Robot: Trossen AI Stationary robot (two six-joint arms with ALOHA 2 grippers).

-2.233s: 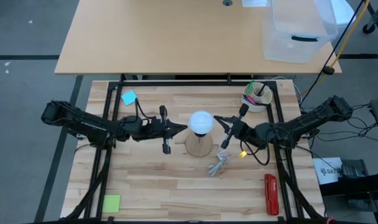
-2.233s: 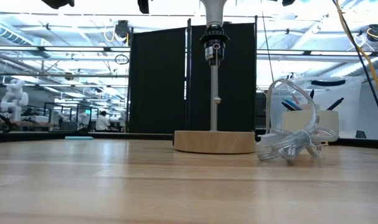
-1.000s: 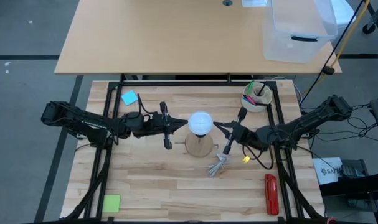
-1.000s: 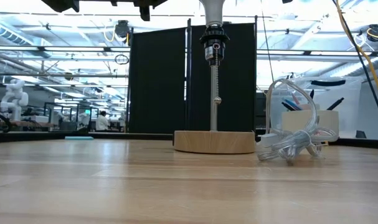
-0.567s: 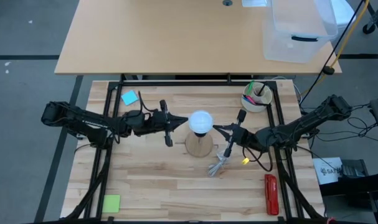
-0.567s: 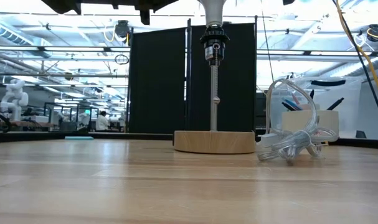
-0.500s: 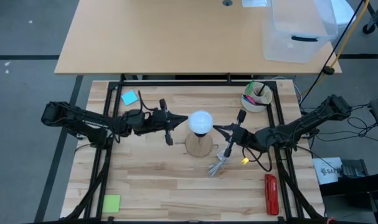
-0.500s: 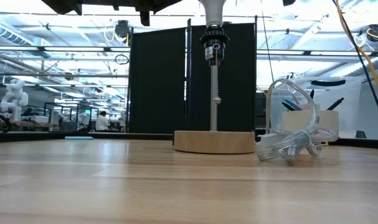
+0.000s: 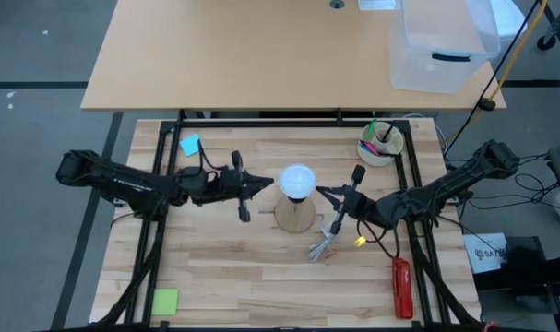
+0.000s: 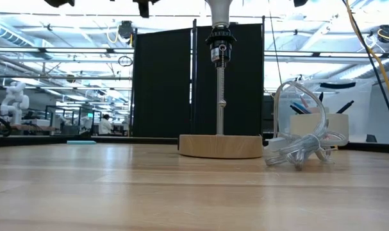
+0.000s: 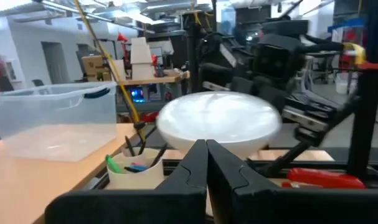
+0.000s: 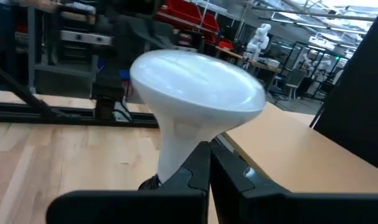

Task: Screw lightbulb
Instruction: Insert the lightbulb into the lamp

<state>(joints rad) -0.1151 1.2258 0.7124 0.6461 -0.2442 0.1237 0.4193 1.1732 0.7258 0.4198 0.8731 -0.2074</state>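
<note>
The white lightbulb point(image 9: 298, 181) sits upright in the black socket point(image 10: 220, 45) at the top of a thin metal rod on a round wooden base point(image 10: 220, 146), mid-table. My left gripper point(image 9: 264, 184) is shut and level. It points at the globe point(image 11: 218, 121) from the table's left, a short way off. My right gripper point(image 9: 322, 192) is shut and level too. From the table's right, its tips stand right at the bulb's tapering neck point(image 12: 176, 143). My right gripper comes level from the table's right, its shut tips beside the bulb's neck point(image 12: 187, 140) below the globe. Whether they touch it, I cannot tell. The bulb stands upright in the socket.
A coiled clear cable point(image 9: 324, 244) lies just near-right of the wooden base. A white cup of pens point(image 9: 379, 143) stands at the far right and a red tool point(image 9: 401, 288) at the near right. A blue note point(image 9: 190, 145) and a green note point(image 9: 165, 301) lie on the left.
My left gripper has shifted only a little, at about the same height, staying shut. The bulb and lamp have not moved.
</note>
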